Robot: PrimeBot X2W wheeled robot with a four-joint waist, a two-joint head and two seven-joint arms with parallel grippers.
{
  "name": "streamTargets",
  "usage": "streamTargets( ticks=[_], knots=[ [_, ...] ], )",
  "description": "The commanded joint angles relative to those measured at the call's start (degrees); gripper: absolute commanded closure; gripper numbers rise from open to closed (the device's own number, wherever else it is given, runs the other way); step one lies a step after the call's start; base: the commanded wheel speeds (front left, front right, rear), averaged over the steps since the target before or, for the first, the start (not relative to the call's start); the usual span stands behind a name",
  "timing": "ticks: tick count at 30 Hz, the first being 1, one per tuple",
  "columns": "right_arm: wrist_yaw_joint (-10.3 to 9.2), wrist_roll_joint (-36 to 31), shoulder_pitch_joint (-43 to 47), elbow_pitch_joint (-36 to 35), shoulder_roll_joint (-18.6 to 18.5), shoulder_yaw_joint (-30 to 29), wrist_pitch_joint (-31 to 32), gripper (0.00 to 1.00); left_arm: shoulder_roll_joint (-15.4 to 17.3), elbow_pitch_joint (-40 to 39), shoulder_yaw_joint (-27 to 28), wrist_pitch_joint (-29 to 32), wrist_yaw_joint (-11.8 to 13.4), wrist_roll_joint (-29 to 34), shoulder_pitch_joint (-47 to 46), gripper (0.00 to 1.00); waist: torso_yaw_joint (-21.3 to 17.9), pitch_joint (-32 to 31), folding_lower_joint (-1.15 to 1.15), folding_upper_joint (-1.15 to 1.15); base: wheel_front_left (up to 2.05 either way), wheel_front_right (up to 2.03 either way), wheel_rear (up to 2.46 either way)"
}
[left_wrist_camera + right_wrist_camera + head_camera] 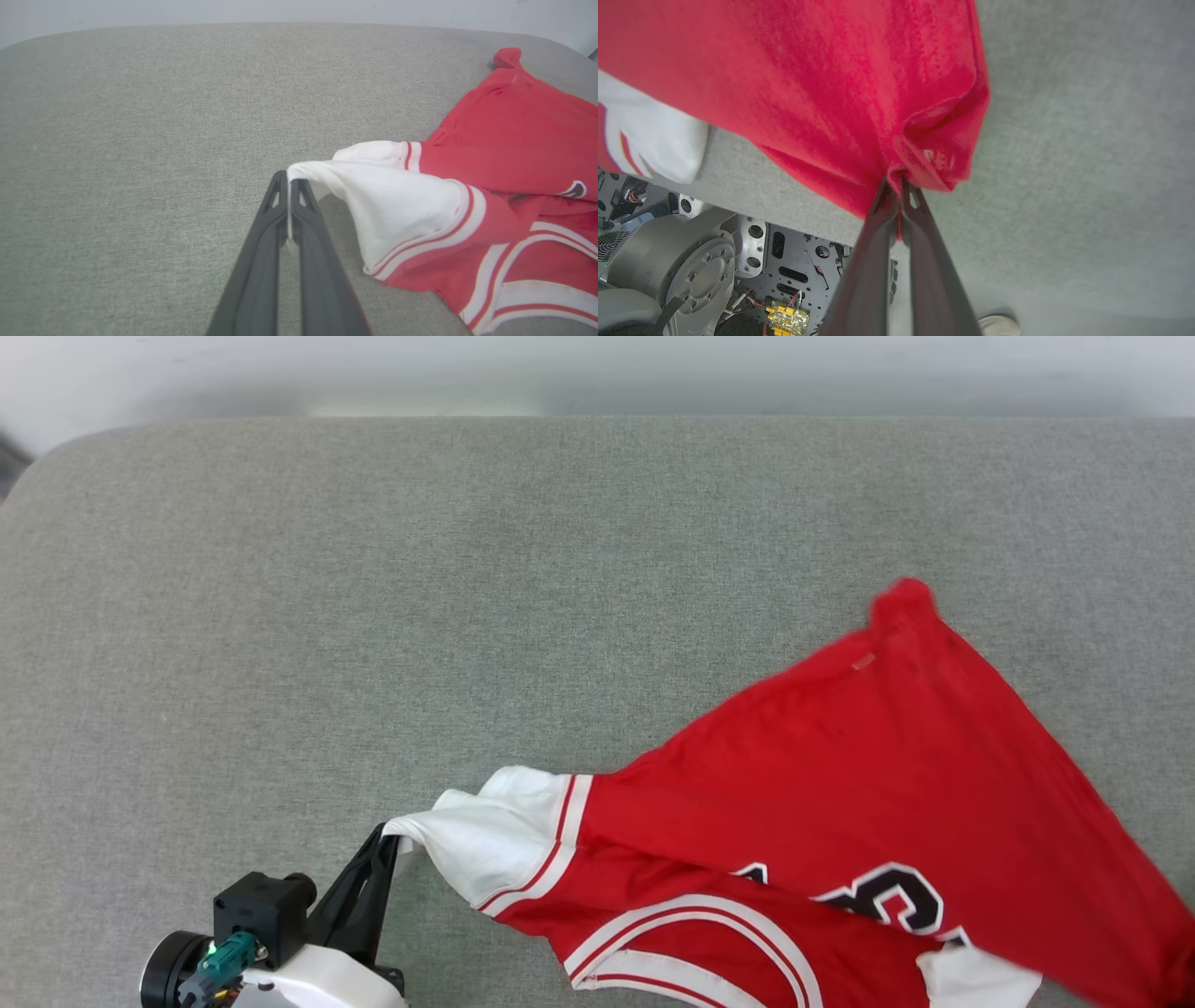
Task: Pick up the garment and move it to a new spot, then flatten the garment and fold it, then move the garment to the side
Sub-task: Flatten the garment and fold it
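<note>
A red sports-jersey shirt of thin shiny fabric with white short sleeves (840, 775) lies spread and rumpled on the right half of the grey fabric-covered counter (373, 616), running off the near and right edges of the head view. The left and far parts of the counter are bare cloth, and a pale wall (597, 373) stands behind the far edge.

The left gripper (392, 835) rises at the lower left of the head view. Its jaws are pressed together on the edge of the shirt's white sleeve (485, 849), which is drawn taut towards the fingertips. The left wrist view shows the same pinch (289, 179), with the sleeve (397, 205) lifted off the cloth and the red body (514, 140) behind it.

In the right wrist view the right gripper (900, 184) has its jaws clamped on a bunched fold of the red fabric (808, 84), which hangs in front of the camera. Below it are the robot's grey metal base (668, 261), a black perforated plate (803, 266) and a yellow connector block (787, 319). A small pale rounded thing (999, 324) sits at the bottom edge; what it is cannot be told.

Black white-edged chest lettering (896, 896) is partly folded under; one rounded letter shows, but no word reads. A small pale tag (864, 661) on the red cloth is too small to read.
</note>
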Motion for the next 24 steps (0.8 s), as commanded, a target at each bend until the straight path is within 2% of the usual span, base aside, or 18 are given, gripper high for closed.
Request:
streamTargets(
  ticks=[1, 5, 6, 7, 8, 14, 18, 20, 24],
  knots=[
    [-0.04, -0.1, 2.4, 0.0, 1.2, -0.7, -0.6, 1.0, -0.1, 0.2, 0.3, -0.2, -0.2, 0.1, 0.6, 1.0, -0.1, 0.1, 0.02, 0.0, 0.0, 0.0, 0.0],
    [-0.04, -1.2, 6.5, -0.6, 4.3, -2.5, -1.6, 1.0, -0.1, 0.6, 0.5, -0.3, -0.6, 0.2, 0.8, 1.0, -0.3, 0.1, 0.02, 0.0, 0.0, 0.0, 0.0],
    [-0.03, -1.6, 6.6, -1.0, 4.8, -3.2, -2.0, 0.95, -0.1, 0.7, 0.6, -0.3, -0.7, 0.1, 0.8, 1.0, -0.4, 0.1, 0.02, 0.0, 0.0, 0.0, 0.0],
    [-0.04, -2.2, 6.3, -1.4, 4.9, -4.2, -2.2, 0.56, -0.1, 0.8, 0.6, -0.3, -0.7, 0.1, 0.9, 1.0, -0.4, 0.0, 0.02, 0.0, 0.0, 0.0, 0.0],
    [-0.04, -2.6, 5.7, -1.9, 4.9, -5.1, -2.2, 0.0, -0.1, 0.8, 0.6, -0.3, -0.8, 0.2, 0.9, 1.0, -0.4, 0.0, 0.02, 0.0, 0.0, 0.0, 0.0],
    [-0.03, -4.7, 0.9, -9.5, 1.4, -11.0, -1.0, 0.0, -0.5, 1.0, 0.3, -0.3, -1.3, 0.7, -0.1, 1.0, 0.2, 0.5, 0.02, 0.0, 0.0, 0.0, 0.0],
    [-0.03, -5.1, -5.8, -14.4, -1.6, -14.0, 1.8, 0.0, -1.1, 1.4, 0.0, -0.3, -1.8, 1.2, -1.4, 1.0, 1.3, 1.8, 0.02, 0.0, 0.0, 0.0, 0.0],
    [-0.03, -5.4, -12.7, -16.2, -2.9, -13.0, 4.9, 0.0, -1.7, 1.7, -0.4, -0.2, -2.6, 1.8, -2.8, 1.0, 2.6, 3.3, 0.02, 0.0, 0.0, 0.0, 0.0],
    [-0.04, -6.2, -22.6, -15.0, -2.1, -7.6, 10.3, 0.0, -3.0, 2.6, -0.9, -0.1, -3.7, 2.6, -5.2, 1.0, 4.5, 5.6, 0.02, 0.0, 0.0, 0.0, 0.0]
  ],
)
